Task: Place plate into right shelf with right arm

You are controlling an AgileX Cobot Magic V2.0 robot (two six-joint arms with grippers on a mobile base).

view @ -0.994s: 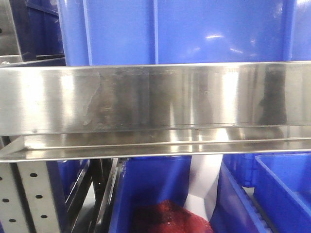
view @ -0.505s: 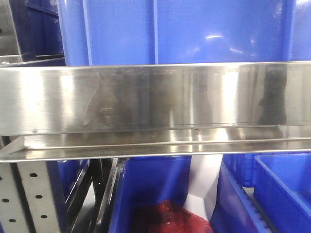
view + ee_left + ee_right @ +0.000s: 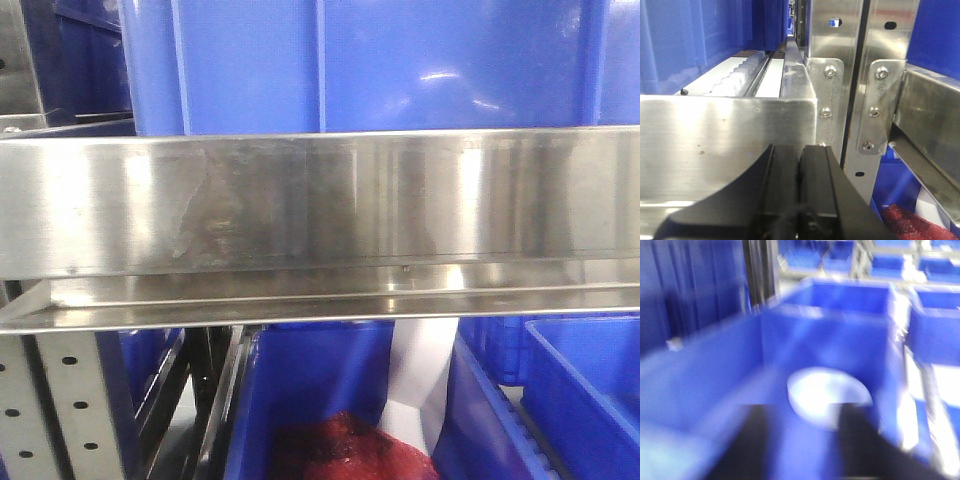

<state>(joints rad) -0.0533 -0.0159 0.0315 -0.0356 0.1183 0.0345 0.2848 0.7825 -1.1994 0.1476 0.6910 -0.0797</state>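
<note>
**Plate lay in blue bin below open right gripper**

The right gripper (image 3: 800, 440) stood with its dark fingers spread apart, holding nothing. Between and beyond them, the white plate (image 3: 827, 396) lay flat inside a blue bin (image 3: 715, 375) of the right shelf (image 3: 320, 200); the view was blurred. The left gripper (image 3: 799, 165) had its fingers pressed together, empty, near a steel rail (image 3: 725, 145).

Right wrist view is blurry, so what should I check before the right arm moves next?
1. Plate inside a blue bin: ok.
2. Right gripper open, fingers apart: ok.
3. Gripper clear of the plate: cannot tell, blurred.
4. Plate lying flat: cannot tell.
5. Left gripper shut and empty, near the shelf rail: ok.
</note>
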